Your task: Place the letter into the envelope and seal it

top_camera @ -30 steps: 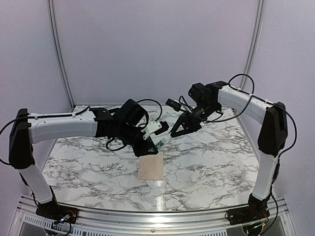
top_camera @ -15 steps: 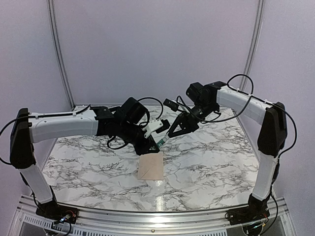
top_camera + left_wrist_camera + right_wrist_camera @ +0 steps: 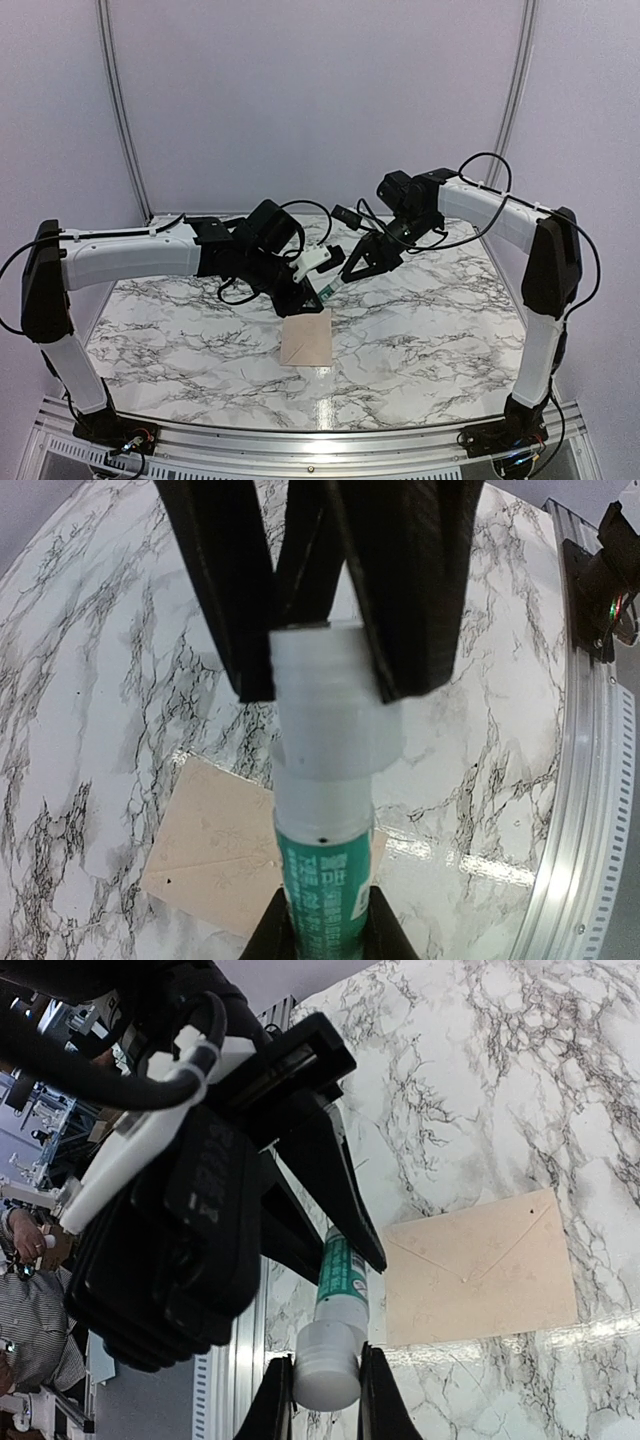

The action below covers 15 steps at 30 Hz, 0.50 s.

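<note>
The cream envelope (image 3: 306, 340) lies flat on the marble table with its flap folded down; it also shows as the envelope (image 3: 215, 855) and the envelope (image 3: 480, 1270). The letter is out of view. Above the envelope's far edge, both grippers hold one glue stick (image 3: 328, 290). My left gripper (image 3: 325, 925) is shut on its green body (image 3: 325, 870). My right gripper (image 3: 327, 1385) is shut on its white cap (image 3: 327, 1365). In the top view the left gripper (image 3: 316, 298) and right gripper (image 3: 344, 279) face each other a short gap apart.
The marble table (image 3: 450, 320) is ringed by a metal rail (image 3: 320, 440) at the near edge. Pale curtain walls close off the back and sides. The arms' cables hang above the table's far middle.
The right arm has edged slightly left toward the left gripper. The left arm and the envelope have stayed put.
</note>
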Available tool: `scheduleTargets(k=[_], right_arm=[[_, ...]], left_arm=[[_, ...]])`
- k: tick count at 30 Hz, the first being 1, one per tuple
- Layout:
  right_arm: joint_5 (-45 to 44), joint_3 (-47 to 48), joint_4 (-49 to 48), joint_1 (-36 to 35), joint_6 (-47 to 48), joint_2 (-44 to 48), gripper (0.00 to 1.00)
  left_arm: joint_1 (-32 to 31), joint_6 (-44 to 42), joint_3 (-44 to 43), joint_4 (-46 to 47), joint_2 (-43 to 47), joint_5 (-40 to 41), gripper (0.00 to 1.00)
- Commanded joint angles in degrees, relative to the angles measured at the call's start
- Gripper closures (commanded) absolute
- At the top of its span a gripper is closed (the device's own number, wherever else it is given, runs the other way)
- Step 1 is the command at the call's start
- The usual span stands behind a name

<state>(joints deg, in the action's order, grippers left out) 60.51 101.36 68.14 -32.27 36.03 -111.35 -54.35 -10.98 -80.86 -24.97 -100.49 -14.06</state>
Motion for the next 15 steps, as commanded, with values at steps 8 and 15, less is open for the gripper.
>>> scheduleTargets(k=[8,15], right_arm=[[1.17,-1.21,-0.45,-0.53,-0.34,-1.57,0.92],[1.88,-1.14,-2.77,-0.69,-2.09,-1.44,0.93]], left_arm=[[-0.23,-0.38,-2.27,-0.02,-1.07,-1.37,0.94],[-0.23,0.33,-2.66,0.55,-1.29,-2.44,0.95]])
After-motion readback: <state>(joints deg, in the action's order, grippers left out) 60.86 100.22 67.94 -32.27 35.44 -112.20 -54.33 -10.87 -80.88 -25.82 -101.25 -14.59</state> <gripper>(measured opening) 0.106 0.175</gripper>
